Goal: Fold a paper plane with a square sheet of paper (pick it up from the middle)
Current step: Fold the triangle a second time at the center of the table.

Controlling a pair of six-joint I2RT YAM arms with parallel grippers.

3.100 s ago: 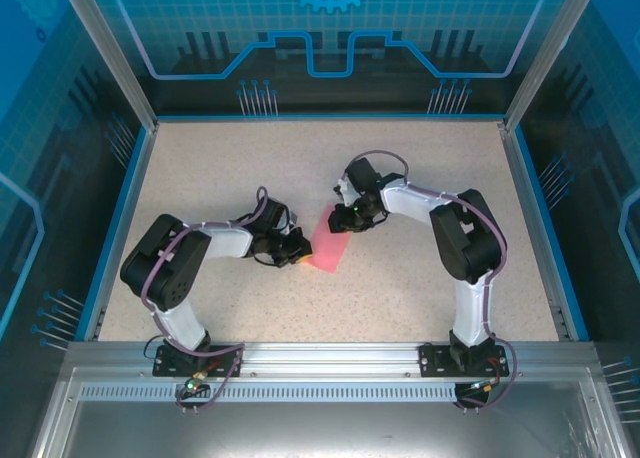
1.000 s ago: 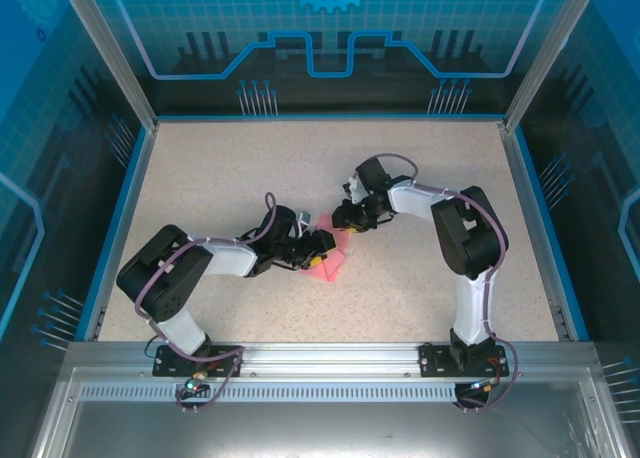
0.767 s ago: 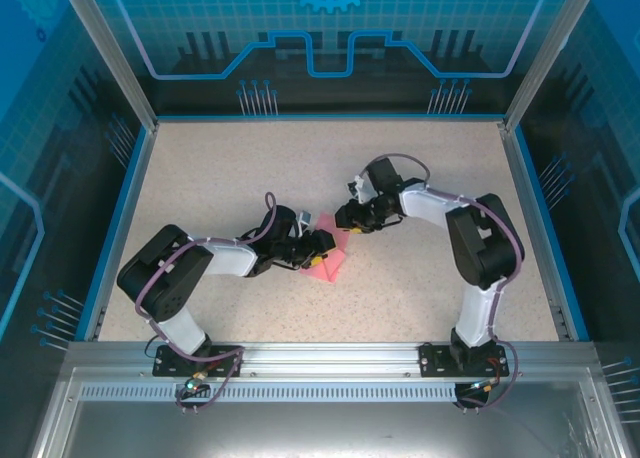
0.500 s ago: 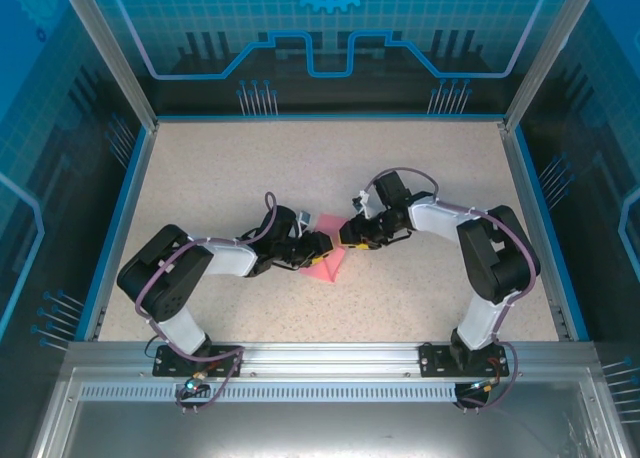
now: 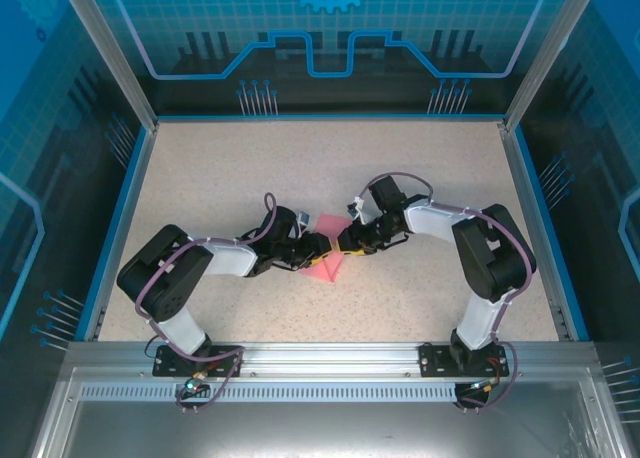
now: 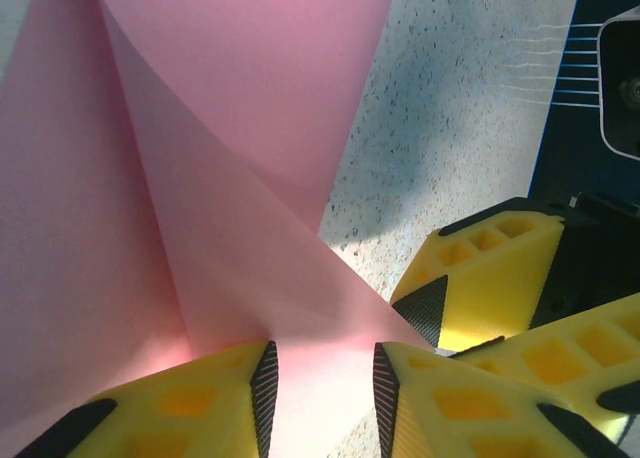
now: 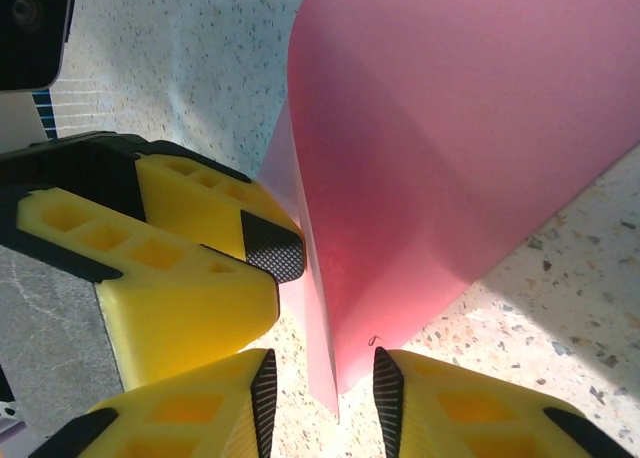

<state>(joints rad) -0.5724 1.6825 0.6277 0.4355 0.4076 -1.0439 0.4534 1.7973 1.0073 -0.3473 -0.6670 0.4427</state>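
Square sheet of paper (image 5: 327, 265) sat mid-bench (image 5: 220, 168), curled up. We had left gripper (image 6: 322, 388) and right gripper (image 7: 320, 388) slightly spread astride raised fold, unclamped. We judged: close evenly, align edges, crease slowly.

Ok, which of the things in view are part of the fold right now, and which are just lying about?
In the job:
- pink paper sheet, partly folded
- left gripper, paper between its fingers
- right gripper, paper edge between its fingers

Not in the job (fixtures):
- speckled table
- blue enclosure walls
- metal rail
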